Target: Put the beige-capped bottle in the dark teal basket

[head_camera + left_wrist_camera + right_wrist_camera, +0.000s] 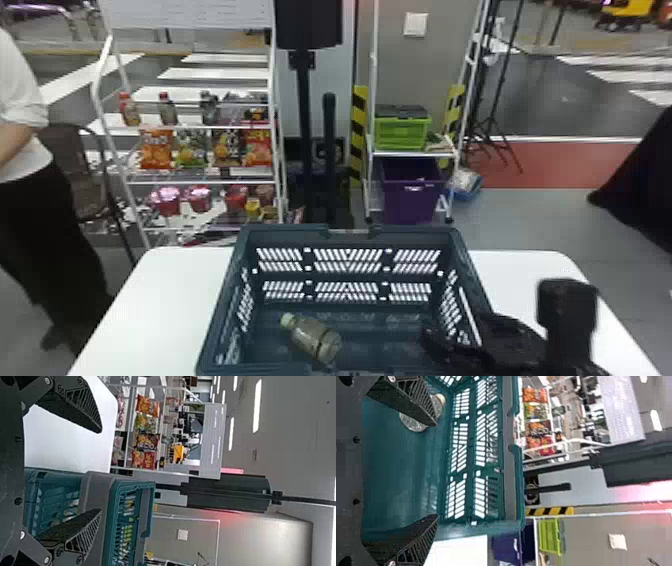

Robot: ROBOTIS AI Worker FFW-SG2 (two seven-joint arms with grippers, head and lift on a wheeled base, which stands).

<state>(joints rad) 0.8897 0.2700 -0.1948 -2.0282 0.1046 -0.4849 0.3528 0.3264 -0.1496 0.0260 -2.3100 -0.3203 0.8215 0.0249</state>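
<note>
Near right, the right gripper, fingers apart, overhangs the dark teal basket; inside, left of centre, lies the beige-capped bottle. The left wrist view shows the left gripper spread.

Hard plastic, crinkled film and soft cloth

At the bottom middle of the head view we see the dark teal basket, hard moulded plastic, smooth, with a faint sheen on its floor. The bottle in it looks like clear, glossy plastic. Either side, we find the desk white and smooth. At lower right, the right hand is dark and mostly matt; in the left wrist view, the left hand has rough, ridged black fingers. At upper left of the head view we notice glossy, crinkled film on the snack bags; at the right edge, matt black cloth.
</note>
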